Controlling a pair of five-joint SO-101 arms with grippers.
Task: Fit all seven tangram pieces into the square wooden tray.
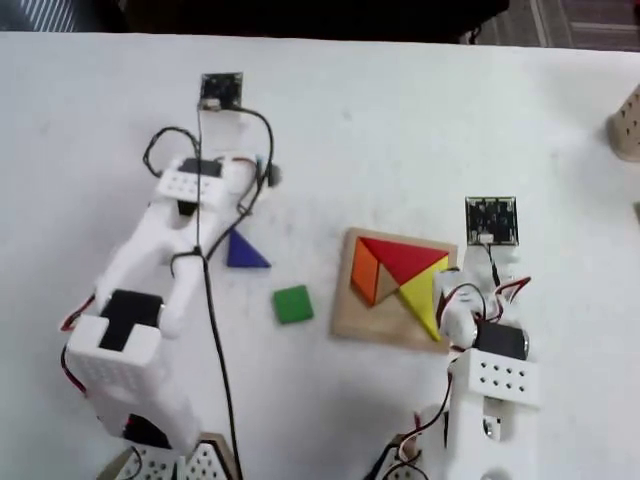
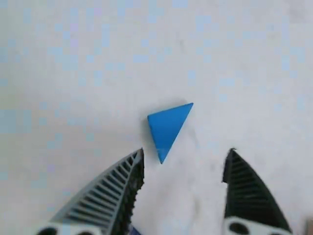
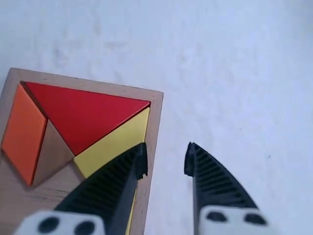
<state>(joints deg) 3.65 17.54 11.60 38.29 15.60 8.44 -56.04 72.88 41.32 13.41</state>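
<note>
Remaining outside wooden tray (image 1: 365, 325): blue triangle (image 2: 166, 128), green square (image 1: 293, 304). Red triangle (image 1: 405, 258), yellow triangle (image 1: 425, 295), orange parallelogram (image 1: 363, 272) seated. Left gripper (image 2: 186, 152) wide, right gripper (image 3: 166, 147) narrow, both empty.

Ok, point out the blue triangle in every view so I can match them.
High view: blue triangle left of the wooden tray.
Left wrist view: blue triangle ahead of the open left gripper.
Right wrist view: aimed at the wooden tray instead.
Shared landmark: the wooden tray.

Overhead view and close, downward right wrist view share the tray (image 1: 372, 322).
</note>
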